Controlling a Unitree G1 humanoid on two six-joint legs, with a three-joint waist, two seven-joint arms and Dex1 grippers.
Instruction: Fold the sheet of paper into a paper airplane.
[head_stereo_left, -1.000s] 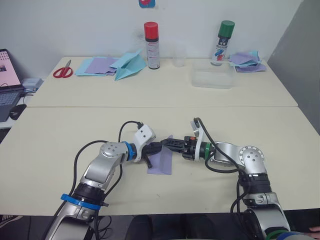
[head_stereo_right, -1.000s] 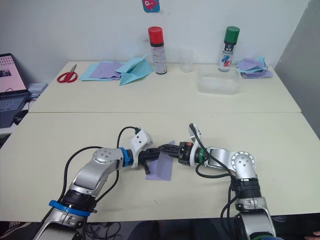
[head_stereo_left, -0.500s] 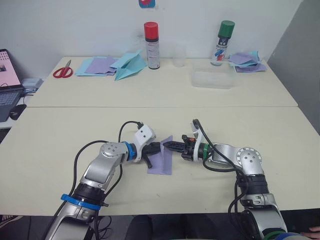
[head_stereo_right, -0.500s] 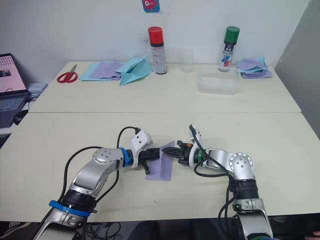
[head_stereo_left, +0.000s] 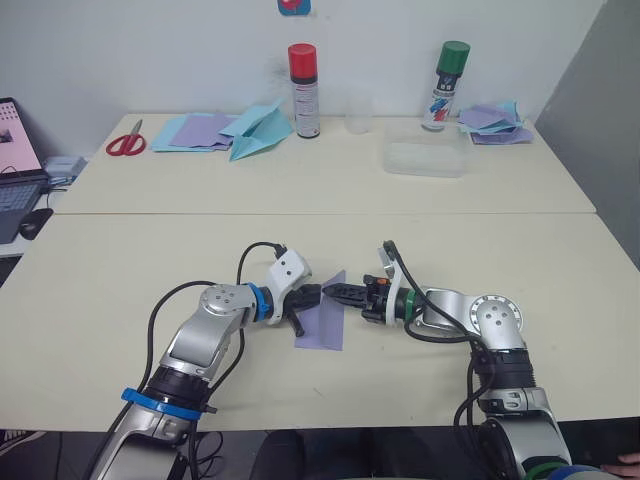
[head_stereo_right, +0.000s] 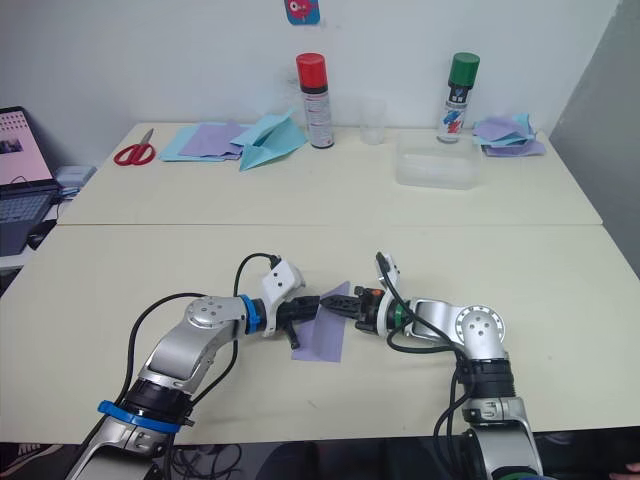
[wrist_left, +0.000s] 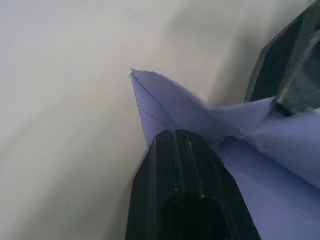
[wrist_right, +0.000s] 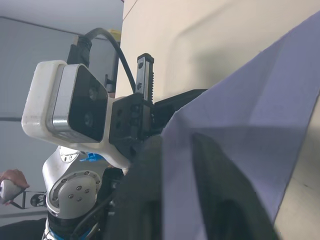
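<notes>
lavender paper: the sheet of paper (head_stereo_left: 322, 322) lies partly folded on the near table (head_stereo_left: 100, 300), one edge lifted between the two grippers.
left gripper: left gripper (head_stereo_left: 308, 298) is closed on the left side of the sheet of paper; in the left wrist view a black finger (wrist_left: 187, 190) presses on the lavender surface beside a pointed corner.
right gripper: right gripper (head_stereo_left: 337, 291) pinches the raised upper edge of the sheet of paper; in the right wrist view the paper runs between its two fingers (wrist_right: 220, 200).
spacing: the two grippers' tips nearly meet over the sheet's top corner.
clear tub: plastic container (head_stereo_left: 425, 157) on the far table (head_stereo_left: 330, 190), with nothing visible inside.
clear cup: small cup (head_stereo_left: 358, 110) between the cans; contents cannot be told.
cans: red-capped can (head_stereo_left: 302, 90) and green-capped can (head_stereo_left: 446, 85) stand upright near the wall.
far left: blue paper plane (head_stereo_left: 258, 130) on flat sheets (head_stereo_left: 195, 130), scissors (head_stereo_left: 126, 142) beside them.
far right: paper scraps (head_stereo_left: 490, 122) piled by the green-capped can.
</notes>
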